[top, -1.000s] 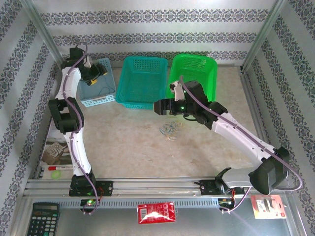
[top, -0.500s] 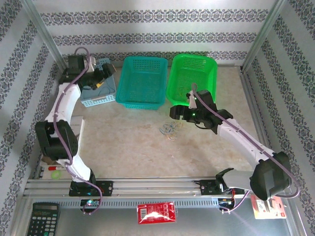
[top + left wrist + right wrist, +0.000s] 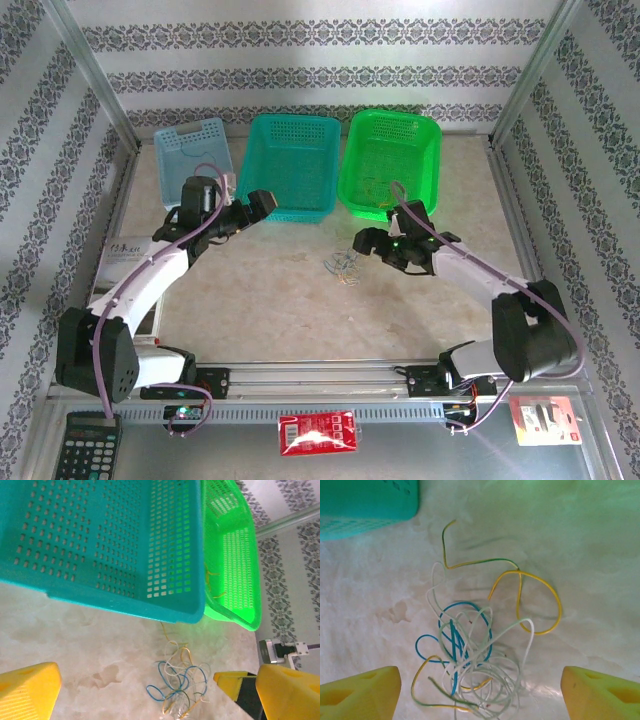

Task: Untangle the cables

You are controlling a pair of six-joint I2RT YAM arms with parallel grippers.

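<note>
**Now we hover open-handed beside the tangle**

Our right gripper (image 3: 480, 697) is spread wide, nothing between its yellow fingers (image 3: 362, 692), and it looks straight down on the cables (image 3: 470, 640). We judge that wide stance fits a first pick: one strand can be framed without catching its neighbours. Our left gripper (image 3: 262, 202) is released too, its fingers far apart in the left wrist view, and it hangs in front of the teal basket (image 3: 290, 165), aimed at the same bundle from the other side. Two arms facing one knot suits a pull-apart, one holding while the other draws.

The cables (image 3: 343, 265) lie on the bare table (image 3: 250, 300), just in front of the gap between the teal and green basket (image 3: 392, 160). Blue loops sit in the middle, white strands coil through them, and a yellow loop reaches out to the right, freer than the rest. That loop looks to us like the easiest strand to take. The light blue basket (image 3: 195, 150) stands further left, close beside the teal one.
</note>
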